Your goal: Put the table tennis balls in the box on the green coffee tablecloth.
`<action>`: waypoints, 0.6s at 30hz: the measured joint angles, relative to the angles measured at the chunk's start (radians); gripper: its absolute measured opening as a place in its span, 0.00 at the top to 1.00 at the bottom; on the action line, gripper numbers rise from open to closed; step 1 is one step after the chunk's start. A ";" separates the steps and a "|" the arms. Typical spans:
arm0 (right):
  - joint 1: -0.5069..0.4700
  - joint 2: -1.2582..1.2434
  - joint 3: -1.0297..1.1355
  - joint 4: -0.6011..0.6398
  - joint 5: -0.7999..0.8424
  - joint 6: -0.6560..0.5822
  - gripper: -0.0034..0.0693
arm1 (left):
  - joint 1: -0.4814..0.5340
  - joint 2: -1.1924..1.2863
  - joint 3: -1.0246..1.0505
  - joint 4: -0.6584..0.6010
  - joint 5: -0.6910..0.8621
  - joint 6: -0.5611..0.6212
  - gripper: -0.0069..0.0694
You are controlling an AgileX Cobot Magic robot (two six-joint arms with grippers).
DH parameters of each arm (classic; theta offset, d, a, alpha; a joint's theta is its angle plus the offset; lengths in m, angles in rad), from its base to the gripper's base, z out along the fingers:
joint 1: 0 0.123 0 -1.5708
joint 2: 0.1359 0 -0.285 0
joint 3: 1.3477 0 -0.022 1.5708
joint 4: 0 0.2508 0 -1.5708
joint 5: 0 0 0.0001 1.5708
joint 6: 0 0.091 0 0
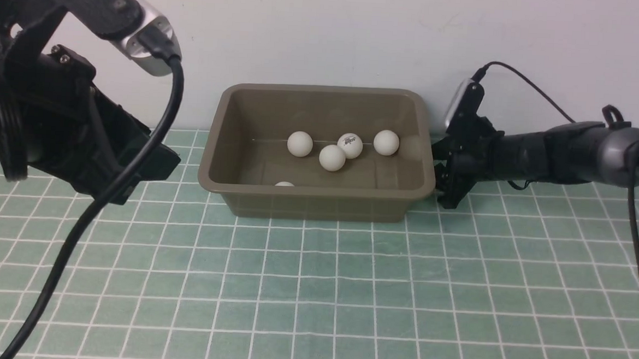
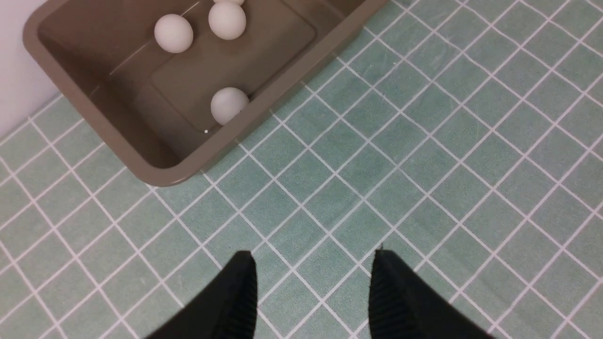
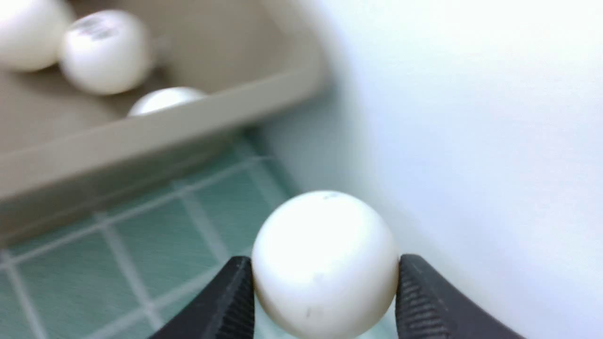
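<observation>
The olive-brown box (image 1: 318, 204) stands on the green coffee tablecloth (image 1: 314, 288) against the wall. Several white table tennis balls (image 1: 332, 158) lie inside it, one with a printed logo (image 1: 349, 145). My right gripper (image 3: 324, 258) is shut on another white ball (image 3: 325, 273), low over the cloth between the box's right end (image 3: 141, 129) and the wall. In the front view that arm (image 1: 462, 165) reaches in beside the box and its ball is hidden. My left gripper (image 2: 312, 254) is open and empty above the cloth (image 2: 377, 165), off the box's left front corner (image 2: 165, 176).
A white wall (image 1: 327, 32) rises right behind the box and close to the right gripper (image 3: 471, 117). The left arm's black cable (image 1: 105, 201) hangs down over the cloth at the front left. A cable (image 1: 636, 245) also trails from the right arm.
</observation>
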 joint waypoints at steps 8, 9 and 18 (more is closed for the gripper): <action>-0.020 -0.091 0.000 -0.030 0.360 0.122 0.47 | 0.000 0.000 0.000 0.000 0.000 0.000 0.52; -0.010 -0.094 0.000 -0.030 0.390 0.127 0.47 | 0.000 0.000 0.000 0.000 0.000 0.000 0.52; 0.166 -0.097 0.000 -0.113 0.351 0.253 0.47 | 0.000 0.000 0.000 0.000 0.000 0.000 0.52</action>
